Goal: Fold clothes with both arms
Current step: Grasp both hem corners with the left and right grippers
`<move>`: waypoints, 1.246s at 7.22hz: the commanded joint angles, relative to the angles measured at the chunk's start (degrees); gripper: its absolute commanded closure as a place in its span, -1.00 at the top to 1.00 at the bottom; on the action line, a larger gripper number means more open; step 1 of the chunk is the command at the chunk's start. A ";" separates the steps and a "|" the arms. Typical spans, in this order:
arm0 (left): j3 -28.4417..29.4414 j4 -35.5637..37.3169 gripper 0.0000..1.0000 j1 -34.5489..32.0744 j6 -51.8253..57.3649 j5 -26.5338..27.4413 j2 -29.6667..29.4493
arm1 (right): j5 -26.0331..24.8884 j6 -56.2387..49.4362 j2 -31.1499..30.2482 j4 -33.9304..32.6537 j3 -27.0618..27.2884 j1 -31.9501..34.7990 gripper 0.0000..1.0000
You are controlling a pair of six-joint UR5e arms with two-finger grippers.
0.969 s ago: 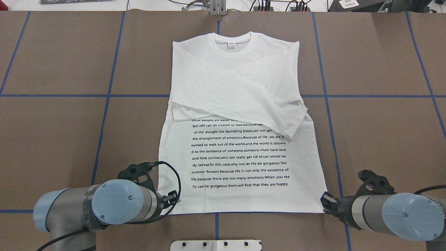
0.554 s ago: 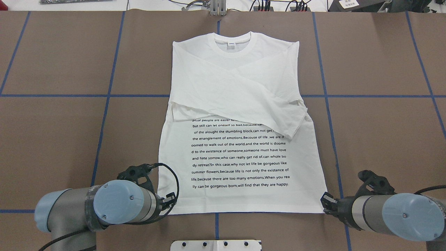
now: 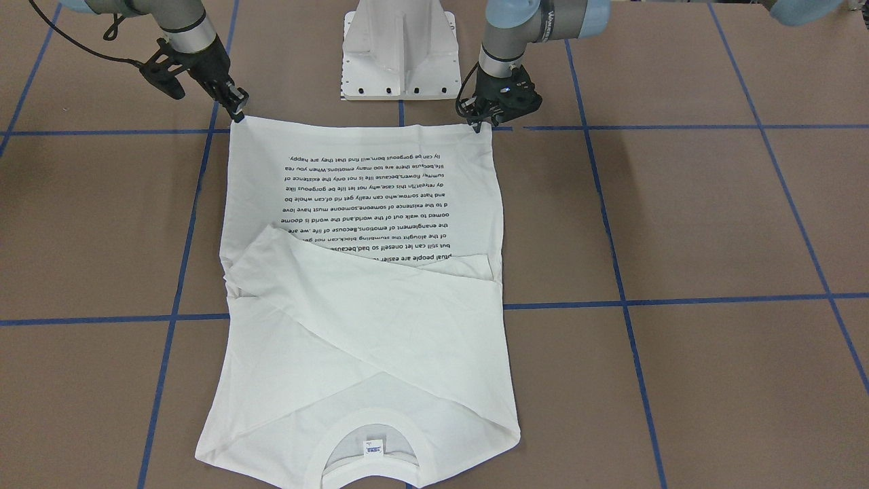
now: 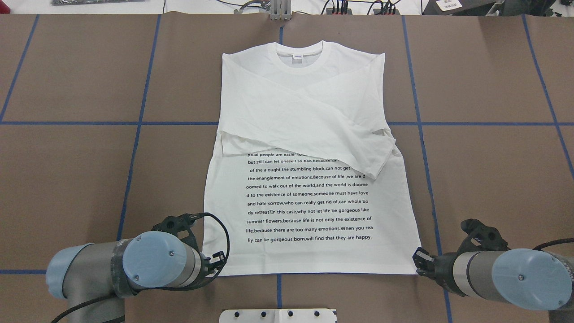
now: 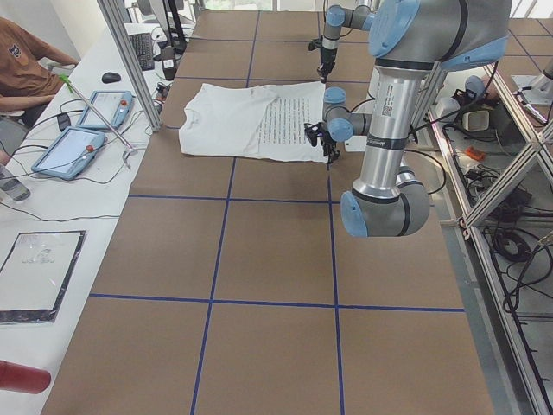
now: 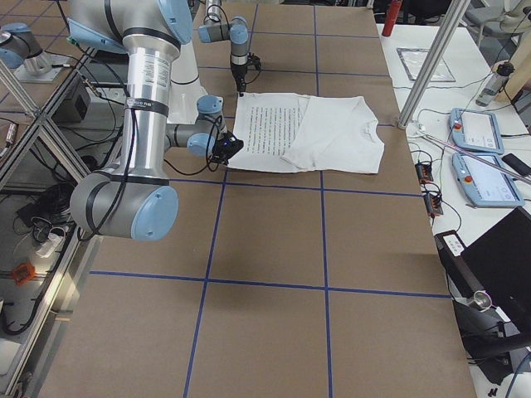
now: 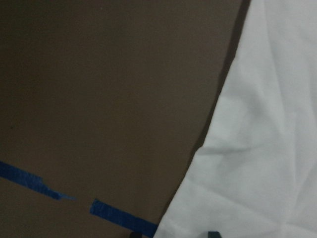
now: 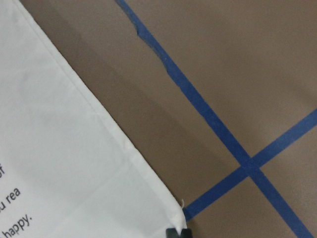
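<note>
On table (image 4: 67, 179), T-shirt (image 4: 309, 112) lengthwise, collar (image 4: 299, 71) farthest; left fingers (image 4: 219, 257), right fingers (image 4: 420, 259): cannot tell grip.

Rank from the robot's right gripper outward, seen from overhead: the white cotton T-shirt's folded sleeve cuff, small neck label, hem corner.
1. Hem corner, beside the right gripper.
2. Folded sleeve cuff, halfway up, right side.
3. Small neck label, far end.

T-shirt (image 4: 309, 202) on table (image 4: 67, 179); left gripper (image 4: 219, 262), right gripper (image 4: 419, 262) at hem corners
</note>
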 commanded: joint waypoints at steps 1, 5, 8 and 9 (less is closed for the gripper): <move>-0.04 -0.07 -0.48 0.56 -3.29 0.12 -0.04 | 0.00 0.00 -0.06 0.00 0.00 0.00 -1.00; -1.09 0.01 -1.00 0.74 -4.28 0.03 -0.12 | 0.00 0.00 -0.15 0.00 0.00 0.00 -1.00; -8.19 4.38 -1.00 0.65 -4.19 -0.06 1.63 | 0.26 0.00 -0.06 0.09 1.22 -0.44 -1.00; -9.08 5.45 -1.00 0.65 -4.19 -0.06 1.72 | 0.96 0.00 0.11 0.09 1.75 -1.05 -1.00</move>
